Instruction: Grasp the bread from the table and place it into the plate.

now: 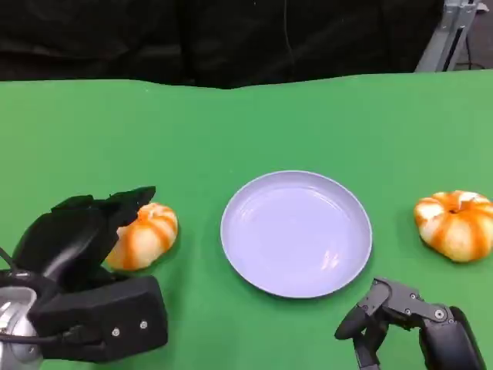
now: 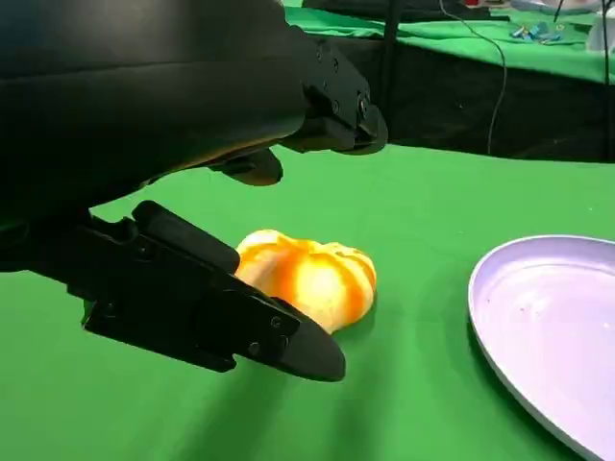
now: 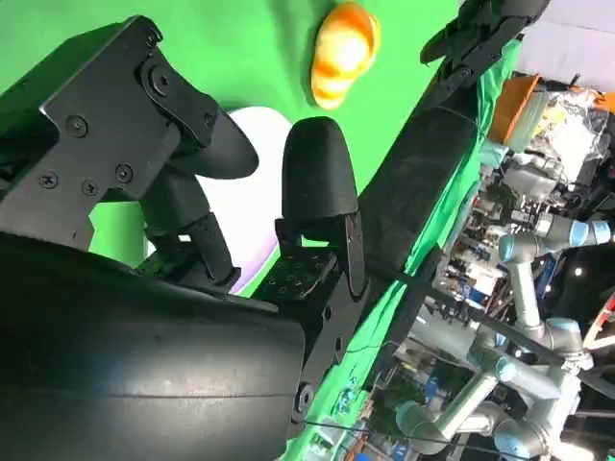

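Fingers of the left hand [image 1: 92, 254] are spread wide around the orange-striped bread [image 1: 145, 235], one above and one below it in the left wrist view, but no grip on it is shown. That bread [image 2: 312, 286] lies on the green table [image 1: 246, 131], left of the lavender plate [image 1: 296, 233]. A second bread roll [image 1: 454, 224] is seen well right of the plate. Near the front edge, the right hand [image 1: 408, 320] is nearly closed and holds nothing.
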Tool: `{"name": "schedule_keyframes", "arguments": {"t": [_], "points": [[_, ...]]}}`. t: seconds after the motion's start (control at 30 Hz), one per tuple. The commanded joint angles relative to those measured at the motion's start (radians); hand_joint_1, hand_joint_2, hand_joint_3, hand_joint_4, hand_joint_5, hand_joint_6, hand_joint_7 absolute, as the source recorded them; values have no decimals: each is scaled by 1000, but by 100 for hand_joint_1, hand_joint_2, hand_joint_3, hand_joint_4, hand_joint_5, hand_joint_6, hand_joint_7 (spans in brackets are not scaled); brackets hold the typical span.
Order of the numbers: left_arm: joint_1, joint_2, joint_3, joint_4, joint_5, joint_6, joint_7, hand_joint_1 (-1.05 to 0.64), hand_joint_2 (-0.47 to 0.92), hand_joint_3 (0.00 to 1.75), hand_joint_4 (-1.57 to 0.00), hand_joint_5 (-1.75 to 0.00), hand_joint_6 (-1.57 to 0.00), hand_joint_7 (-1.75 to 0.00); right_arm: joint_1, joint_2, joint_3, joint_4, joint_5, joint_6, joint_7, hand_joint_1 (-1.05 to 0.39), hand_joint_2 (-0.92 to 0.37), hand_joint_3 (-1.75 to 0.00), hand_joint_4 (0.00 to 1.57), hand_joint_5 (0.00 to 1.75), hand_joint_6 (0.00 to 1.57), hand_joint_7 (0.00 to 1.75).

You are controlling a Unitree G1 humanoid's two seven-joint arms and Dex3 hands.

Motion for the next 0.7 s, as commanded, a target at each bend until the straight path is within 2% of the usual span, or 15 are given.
{"name": "schedule_keyframes", "arguments": {"t": [0.03,0.13,0.27,0.3,0.57,0.7], "points": [[-5,18,-3,3,6,7,12,-61,89,0,-14,-38,-22,0,6,-5,-5,-4,2,-1,-7,0,-32,-133,83,164,84,130],[-53,21,-62,36,101,42,3,-64,90,1,-15,-39,-22,0,7,-6,-6,-3,12,-1,-3,-1,-31,-133,84,164,83,129],[-180,-18,-160,238,196,106,21,-66,92,1,-19,-40,-24,-1,8,-5,-3,-3,8,-2,-6,-1,-32,-132,84,164,84,130],[-199,-25,-176,272,210,121,27,-66,92,1,-22,-35,-25,-1,9,-5,-3,-3,6,-3,-7,-1,-32,-132,84,164,84,129],[-235,-26,-215,326,211,153,49,-66,92,0,-28,-25,-26,0,9,-5,-2,-3,4,-5,-9,-2,-32,-131,84,166,83,129],[-333,-78,-287,504,268,188,115,-65,92,0,-28,-24,-27,-1,19,3,6,-18,-4,10,-11,-3,-32,-131,85,167,83,129]]}}
